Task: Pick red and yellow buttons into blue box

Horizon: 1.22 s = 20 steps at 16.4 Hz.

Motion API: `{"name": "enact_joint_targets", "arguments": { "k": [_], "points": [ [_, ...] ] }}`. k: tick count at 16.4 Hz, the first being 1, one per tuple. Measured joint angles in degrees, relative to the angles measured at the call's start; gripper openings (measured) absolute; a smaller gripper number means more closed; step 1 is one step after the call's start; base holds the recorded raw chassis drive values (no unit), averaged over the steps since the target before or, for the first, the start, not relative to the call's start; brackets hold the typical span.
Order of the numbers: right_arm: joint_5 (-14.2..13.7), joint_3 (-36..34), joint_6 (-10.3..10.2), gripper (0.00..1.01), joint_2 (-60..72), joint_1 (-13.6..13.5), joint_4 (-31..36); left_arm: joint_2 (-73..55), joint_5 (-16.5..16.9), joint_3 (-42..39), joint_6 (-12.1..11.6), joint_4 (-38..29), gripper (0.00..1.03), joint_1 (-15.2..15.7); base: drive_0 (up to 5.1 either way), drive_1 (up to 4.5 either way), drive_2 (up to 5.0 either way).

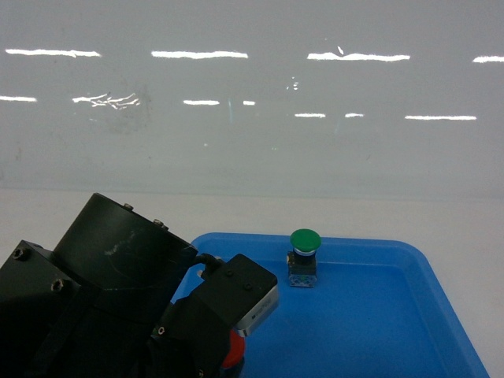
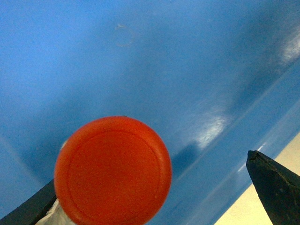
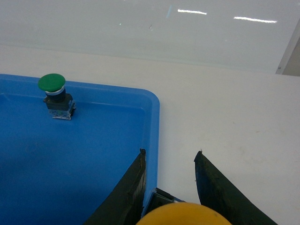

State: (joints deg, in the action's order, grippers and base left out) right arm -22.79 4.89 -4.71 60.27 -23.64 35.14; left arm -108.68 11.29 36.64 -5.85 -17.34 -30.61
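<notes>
Surface point(image 1: 94, 209): pale, carrying the blue box point(image 1: 441, 299), whose rim and floor fill the lower right of the head view; its near edge is cut off by the frame. Left arm point(image 1: 87, 291): large dark housing at 7 o'clock in the head view, hanging over the box's left portion and hiding that side of the floor. Left tool point(image 2: 154, 197): in the left wrist view the fingers stand wide, one dark tip at 4 o'clock and one at 7 o'clock; the red button point(image 2: 112, 169) shows cap-up between them over the blue floor, apart from the right tip; whether the left finger touches its body cannot be told, but the button is not gripped. Right tool point(image 3: 169, 180): fingers spread either side of the box's right rim, with the yellow button point(image 3: 183, 214) showing only as a cap sliver at 6 o'clock; it is most likely gripped. Green button point(image 1: 304, 257): upright inside the box at 12 o'clock, not a task item. Step in hand, by judgement: depositing the red button, which appears at or just above the box floor. Next move likely calls for lifting the left tool clear, then carrying the yellow button inward over the rim before release. Both button bodies are partly hidden beneath their caps.
</notes>
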Motion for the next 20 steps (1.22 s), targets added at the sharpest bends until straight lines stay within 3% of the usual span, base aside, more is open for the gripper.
{"name": "enact_joint_targets", "arguments": {
  "k": [3, 9, 10, 14, 17, 20],
  "points": [
    [0.0, 0.0, 0.0, 0.29, 0.0, 0.0, 0.0, 0.0, 2.4, 0.1, 1.6, -2.1, 0.98, 1.8, 0.0, 0.0, 0.0],
    [0.0, 0.0, 0.0, 0.29, 0.0, 0.0, 0.0, -0.8, 3.3, 0.0, 0.9, -4.4, 0.98, 3.7, 0.0, 0.0, 0.0],
    [0.0, 0.0, 0.0, 0.29, 0.0, 0.0, 0.0, -2.3, 3.6, -2.6, 0.4, -8.9, 0.84, 4.6, 0.0, 0.0, 0.0],
    [0.0, 0.0, 0.0, 0.29, 0.0, 0.0, 0.0, -2.4, 3.6, -3.0, 0.5, -9.3, 0.75, 4.6, 0.0, 0.0, 0.0],
    [0.0, 0.0, 0.0, 0.29, 0.0, 0.0, 0.0, -2.5, 4.8, -4.8, 3.1, -14.1, 0.23, 3.7, 0.0, 0.0, 0.0],
    [0.0, 0.0, 0.0, 0.29, 0.0, 0.0, 0.0, -2.8, 4.8, -5.0, 4.4, -15.0, 0.2, 3.2, 0.0, 0.0, 0.0]
  ]
}}
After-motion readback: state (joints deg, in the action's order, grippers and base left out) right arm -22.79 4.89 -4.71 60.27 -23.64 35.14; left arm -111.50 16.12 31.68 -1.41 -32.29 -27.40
